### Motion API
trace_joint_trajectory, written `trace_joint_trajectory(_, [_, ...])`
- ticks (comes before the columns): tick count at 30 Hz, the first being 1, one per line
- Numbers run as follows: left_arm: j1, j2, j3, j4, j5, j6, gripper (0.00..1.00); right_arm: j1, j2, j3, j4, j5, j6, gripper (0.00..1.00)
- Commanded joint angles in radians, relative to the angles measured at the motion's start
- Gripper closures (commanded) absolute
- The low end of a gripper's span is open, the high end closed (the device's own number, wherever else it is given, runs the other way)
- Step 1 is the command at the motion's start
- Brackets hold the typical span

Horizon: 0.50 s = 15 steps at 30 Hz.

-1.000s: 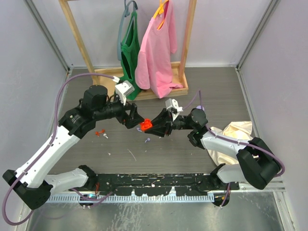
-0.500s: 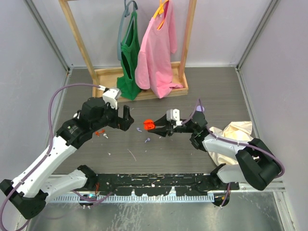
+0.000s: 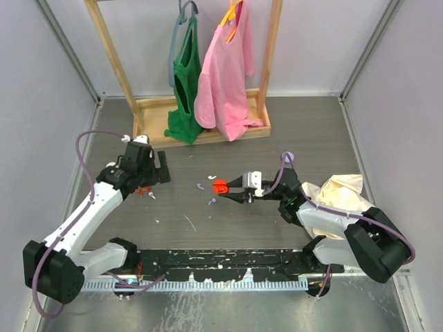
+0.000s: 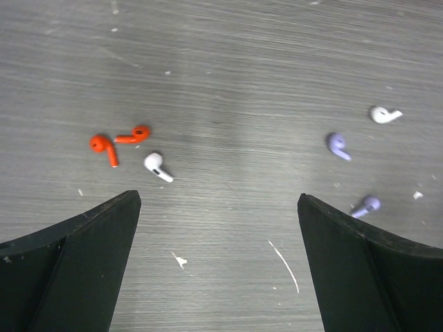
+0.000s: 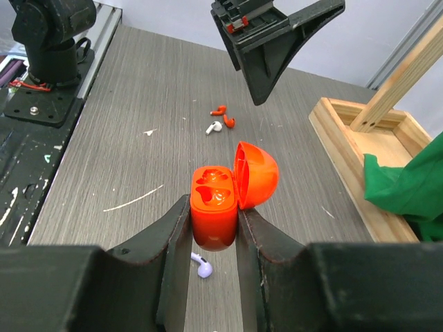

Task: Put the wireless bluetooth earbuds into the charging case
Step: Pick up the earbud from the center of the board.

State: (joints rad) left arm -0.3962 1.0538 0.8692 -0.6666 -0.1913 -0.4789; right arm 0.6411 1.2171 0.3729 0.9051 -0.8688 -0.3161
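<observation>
Between right gripper's (image 5: 213,206) tight fingers (image 5: 165,243), open charging case (image 5: 232,181), seemingly empty; left gripper (image 4: 218,200) agape.

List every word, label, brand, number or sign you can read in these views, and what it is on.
No readable text in any view.
Orange charging case, held open in the right gripper: plain, no logo showing.
Lavender earbuds: no markings visible.
Pink shirt and green top: no print visible.
</observation>
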Motion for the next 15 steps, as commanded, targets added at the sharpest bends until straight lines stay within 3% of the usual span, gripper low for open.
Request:
trace_joint_trajectory(1, [0.081, 0.031, -0.015, 0.031, -0.029, -0.061, 0.02, -0.002, -0.014, -0.015, 0.084, 0.013, -0.009, 0.99])
trace_joint_trajectory(9, [0.232, 0.116, -0.053, 0.060, -0.050, -0.141, 0.12, -0.002, 0.003, -0.014, 0.083, 0.028, -0.010, 0.99])
trace_joint_trajectory(15, [0.332, 0.194, -0.066, 0.104, -0.060, -0.191, 0.27, -0.002, 0.002, -0.012, 0.068, 0.037, -0.019, 0.99])
